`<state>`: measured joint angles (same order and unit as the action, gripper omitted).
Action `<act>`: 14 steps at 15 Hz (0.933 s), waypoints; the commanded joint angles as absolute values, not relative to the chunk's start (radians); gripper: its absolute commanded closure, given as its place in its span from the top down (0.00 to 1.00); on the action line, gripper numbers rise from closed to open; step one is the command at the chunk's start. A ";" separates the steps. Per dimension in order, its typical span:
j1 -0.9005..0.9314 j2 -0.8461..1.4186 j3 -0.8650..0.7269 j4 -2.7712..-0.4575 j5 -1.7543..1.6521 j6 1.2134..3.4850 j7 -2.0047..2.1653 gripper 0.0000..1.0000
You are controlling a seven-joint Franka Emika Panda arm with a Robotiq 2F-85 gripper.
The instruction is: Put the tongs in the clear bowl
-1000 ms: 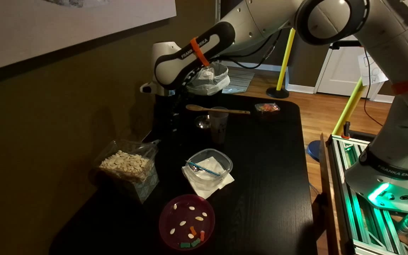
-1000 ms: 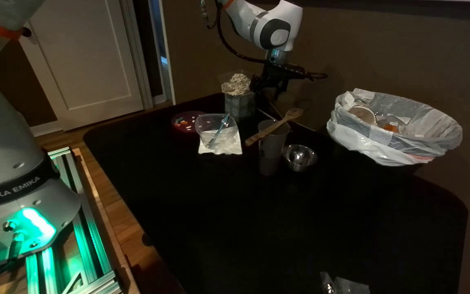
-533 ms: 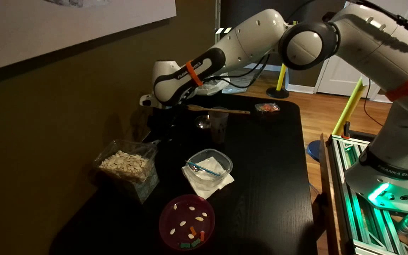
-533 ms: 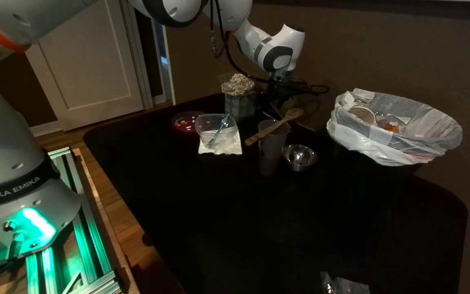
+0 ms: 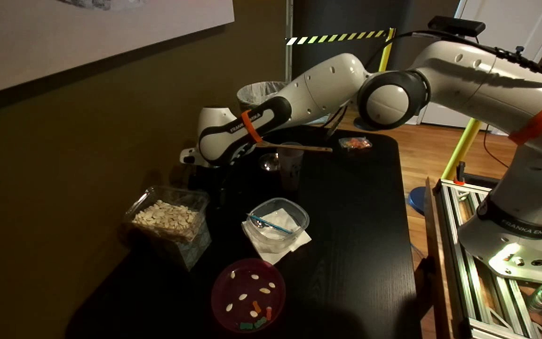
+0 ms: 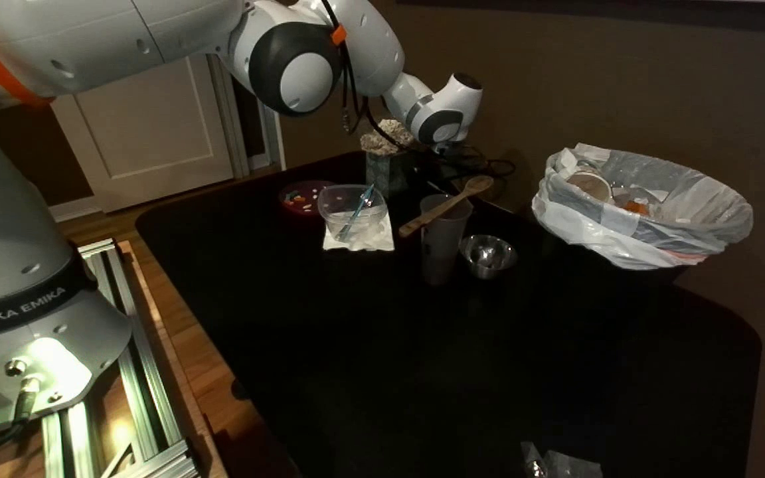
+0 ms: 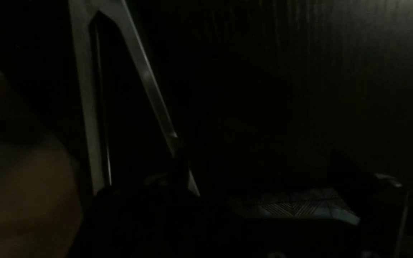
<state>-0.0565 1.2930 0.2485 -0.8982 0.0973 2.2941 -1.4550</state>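
Observation:
The metal tongs [image 7: 153, 89] lie as a spread V at the left of the dark wrist view, joined end at the top. Their lower ends are hidden behind my gripper [image 7: 258, 165]. My gripper is open, its left finger overlapping one tong arm in the picture; I cannot tell whether they touch. In an exterior view my gripper [image 5: 221, 195] is low beside the wall, just behind the seed box. The tongs are mostly hidden in the exterior views. The clear bowl [image 5: 300, 217] sits on a white napkin with a blue-handled utensil inside; it also shows in an exterior view [image 6: 333, 202].
A patterned box of seeds [image 5: 195, 247] stands close to my gripper. A dark red plate [image 5: 221, 306] holds seeds and candies. A cup [image 6: 441, 249] has a wooden spoon [image 6: 445, 209] across it, beside a small metal bowl [image 6: 489, 257]. A lined bin [image 6: 621, 232] is by the wall.
My arm has come down, bringing my gripper lower toward the table by the seed box. The base light has turned from green to whitish. The bowl and other objects have not moved.

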 commanded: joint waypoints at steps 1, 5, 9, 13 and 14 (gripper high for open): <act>-0.048 1.393 0.276 -0.755 0.121 2.301 -1.475 0.94; -0.045 1.436 0.287 -0.679 0.131 2.303 -1.476 0.95; -0.033 1.477 0.276 -0.614 0.123 2.286 -1.462 0.88; -0.035 1.496 0.284 -0.597 0.114 2.291 -1.457 0.75; -0.035 1.500 0.284 -0.592 0.114 2.291 -1.456 0.63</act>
<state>-0.0433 1.4468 0.2777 -0.6665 0.1089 2.2949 -1.4547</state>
